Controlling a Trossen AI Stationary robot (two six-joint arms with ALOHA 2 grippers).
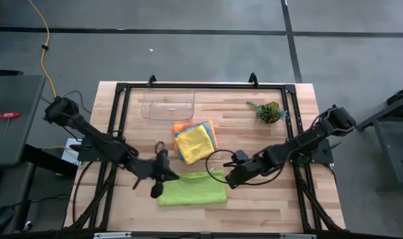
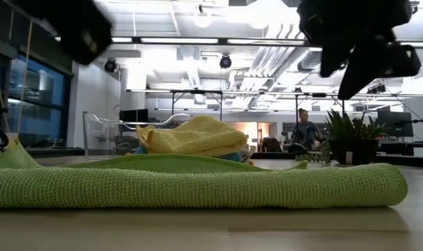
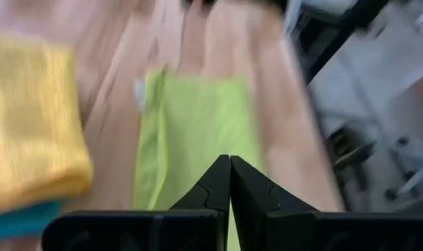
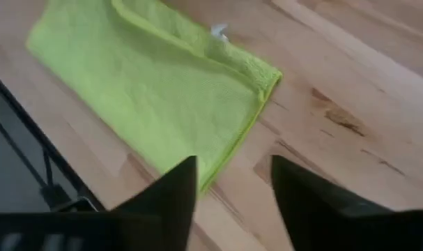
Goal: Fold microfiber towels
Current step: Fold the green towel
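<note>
Lime green microfiber towel [image 1: 192, 188] lies folded, a flat strip, low centre of the high view; left gripper [image 1: 156, 189] pinched empty at its left end, right gripper [image 4: 232, 183] parted, holding nothing; stacked towels [image 1: 196, 141] (yellow on top) apparently remain.

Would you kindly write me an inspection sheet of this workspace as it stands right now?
Surface: wooden table, bare at the edges.
Job's things: lime green towel lies folded near the front; yellow towel tops a stack of others behind it.
Clutter: clear tray and plant sprig at the back.
Hands: left hand shut, empty, at the green towel's left end; right hand open, empty, at its right end.
Cables: yellow cable on the floor.
Surroundings: person far behind.
</note>
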